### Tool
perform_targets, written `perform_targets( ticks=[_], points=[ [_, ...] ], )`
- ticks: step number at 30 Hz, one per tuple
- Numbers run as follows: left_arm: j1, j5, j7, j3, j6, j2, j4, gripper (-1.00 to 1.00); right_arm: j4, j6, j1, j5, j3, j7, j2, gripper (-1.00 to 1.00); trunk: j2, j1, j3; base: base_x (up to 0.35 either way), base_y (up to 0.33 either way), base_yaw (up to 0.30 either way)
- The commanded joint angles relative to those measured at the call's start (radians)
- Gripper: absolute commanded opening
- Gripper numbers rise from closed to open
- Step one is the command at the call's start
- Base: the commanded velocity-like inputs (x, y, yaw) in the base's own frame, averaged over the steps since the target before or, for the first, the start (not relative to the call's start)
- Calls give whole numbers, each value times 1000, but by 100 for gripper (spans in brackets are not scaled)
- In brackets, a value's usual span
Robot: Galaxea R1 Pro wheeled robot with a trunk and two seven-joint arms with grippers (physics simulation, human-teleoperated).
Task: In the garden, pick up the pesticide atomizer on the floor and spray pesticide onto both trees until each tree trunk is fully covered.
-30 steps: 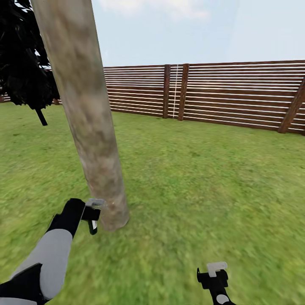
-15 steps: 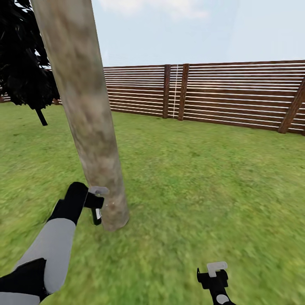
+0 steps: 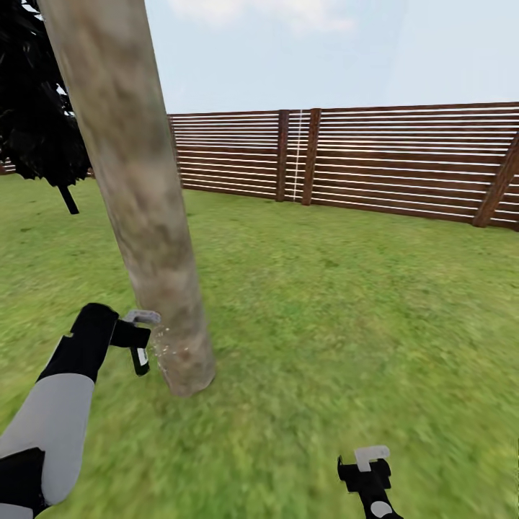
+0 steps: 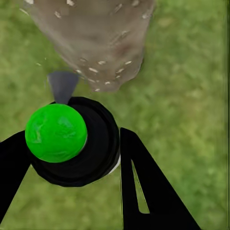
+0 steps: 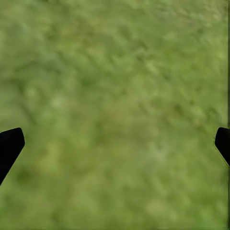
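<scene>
One tree trunk (image 3: 148, 231), thick with mottled beige-grey bark, leans across the left of the head view and rises from the garden lawn (image 3: 324, 310). My left gripper (image 3: 134, 336) is shut on the pesticide atomizer (image 3: 139, 355) just left of the trunk's base. White pesticide specks (image 3: 161, 347) dot the bark there. In the left wrist view the atomizer (image 4: 76, 143) is black with a green cap (image 4: 56, 132), its grey nozzle (image 4: 62, 86) pointing at the speckled trunk (image 4: 96, 43). My right gripper (image 3: 366, 470) hangs open over grass, low on the right.
A brown slatted wooden fence (image 3: 404, 158) runs along the back of the lawn. A dark narrow tree (image 3: 36, 108) stands at the far left behind the trunk. Open grass spreads to the right of the trunk and under the right gripper (image 5: 115, 143).
My left gripper with the atomizer rose, then drew back to the left of the trunk. White specks now show on the trunk's base. The view shifted slightly. The right arm stayed put.
</scene>
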State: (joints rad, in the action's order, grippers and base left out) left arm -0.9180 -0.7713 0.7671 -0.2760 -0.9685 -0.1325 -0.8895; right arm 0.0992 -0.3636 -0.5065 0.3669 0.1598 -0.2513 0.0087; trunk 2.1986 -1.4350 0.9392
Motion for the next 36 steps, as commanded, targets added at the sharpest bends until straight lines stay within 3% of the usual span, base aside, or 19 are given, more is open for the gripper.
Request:
perform_targets(
  ticks=[1, 12, 27, 31, 36],
  points=[
    [-1, -9, 10, -1, -2, 0, -1, -100, -1, -3, -1, 10, 8, -3, 0, 100, 0, 0, 1, 172, -230, 0],
    [0, -17, 8, -1, 0, -1, 2, -100, -1, -3, -1, 10, 7, -3, 0, 100, 0, 0, 1, 76, -258, 7],
    [3, -19, 2, -4, 2, -9, 17, -100, -1, -3, -1, 10, 7, -3, 0, 100, 0, 0, 1, 59, -275, 208],
    [50, -18, -11, -5, 8, -8, 17, -100, -1, -3, -1, 10, 9, -5, -1, 100, 0, 0, 1, 36, -275, 4],
    [64, -16, -37, -9, 10, -9, 17, -100, -1, -3, -1, 10, 9, -5, -4, 100, 0, 0, 1, -49, -275, 0]
  ],
)
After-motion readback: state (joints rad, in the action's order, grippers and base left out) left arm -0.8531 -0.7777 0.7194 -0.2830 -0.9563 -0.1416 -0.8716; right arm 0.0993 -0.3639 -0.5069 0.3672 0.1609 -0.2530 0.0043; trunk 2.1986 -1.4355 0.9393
